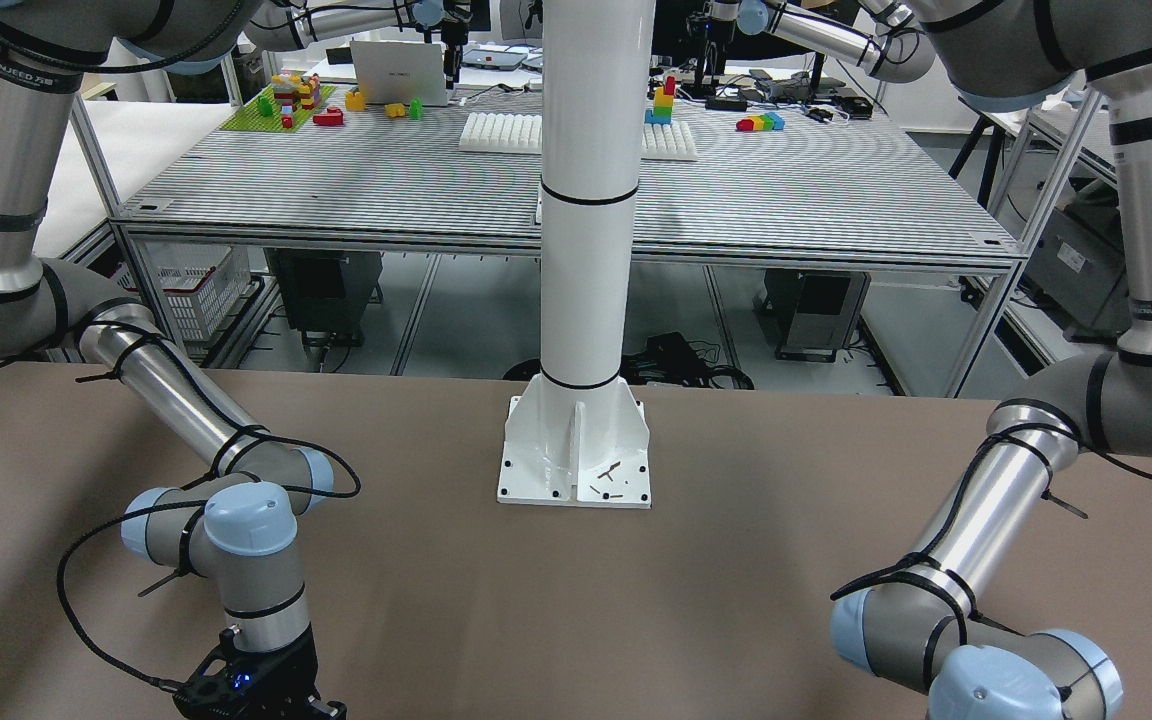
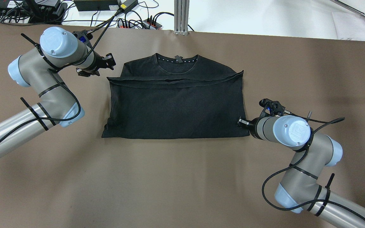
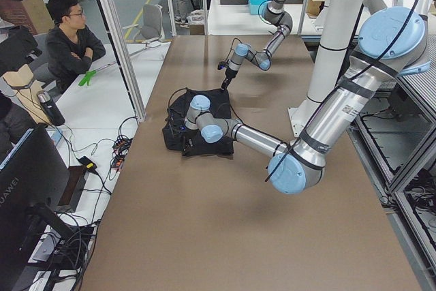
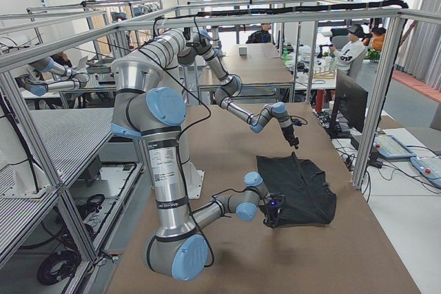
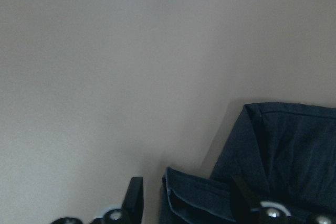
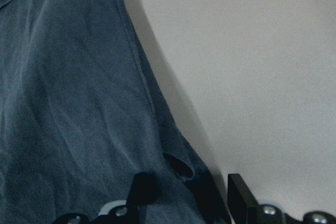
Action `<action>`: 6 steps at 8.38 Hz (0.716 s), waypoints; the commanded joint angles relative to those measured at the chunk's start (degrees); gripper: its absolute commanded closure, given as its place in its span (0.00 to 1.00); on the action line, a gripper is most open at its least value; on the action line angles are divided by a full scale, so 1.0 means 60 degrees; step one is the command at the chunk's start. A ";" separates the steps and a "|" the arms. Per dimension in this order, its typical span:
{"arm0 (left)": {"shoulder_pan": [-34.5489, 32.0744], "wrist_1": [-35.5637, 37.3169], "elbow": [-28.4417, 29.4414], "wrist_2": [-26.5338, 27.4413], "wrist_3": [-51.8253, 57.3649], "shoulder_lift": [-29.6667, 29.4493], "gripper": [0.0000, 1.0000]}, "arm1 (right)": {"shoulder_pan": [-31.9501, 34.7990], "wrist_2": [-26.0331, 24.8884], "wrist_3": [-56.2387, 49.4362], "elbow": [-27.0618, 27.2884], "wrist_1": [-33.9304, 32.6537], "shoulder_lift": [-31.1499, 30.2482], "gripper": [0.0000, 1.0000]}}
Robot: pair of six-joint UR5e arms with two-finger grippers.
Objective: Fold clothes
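The clothes are one black T-shirt (image 2: pixel 176 107), lying flat on the brown table with its lower part folded up over the chest and the collar at the far side. My left gripper (image 2: pixel 101 67) hovers at the folded layer's far-left corner. In the left wrist view the left gripper (image 5: pixel 189 203) is open, and that corner of the T-shirt (image 5: pixel 283 145) lies between its fingers. My right gripper (image 2: pixel 244 122) sits at the near-right corner. It is open too, its fingers (image 6: pixel 142 187) straddling a raised bit of the T-shirt's (image 6: pixel 68 103) edge.
A white post base (image 1: pixel 576 450) is bolted to the table on the robot's side. Power strips and cables (image 2: pixel 131 22) run along the far edge beside an aluminium upright (image 2: pixel 181 15). A person (image 3: pixel 68 39) sits beyond that edge. Bare brown table (image 2: pixel 182 183) surrounds the shirt.
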 commanded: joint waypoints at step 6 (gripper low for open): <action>0.0220 0.0001 -0.0021 0.0349 -0.0621 -0.0077 0.35 | -0.0107 0.1183 0.0590 0.2033 -0.0147 -0.1457 1.00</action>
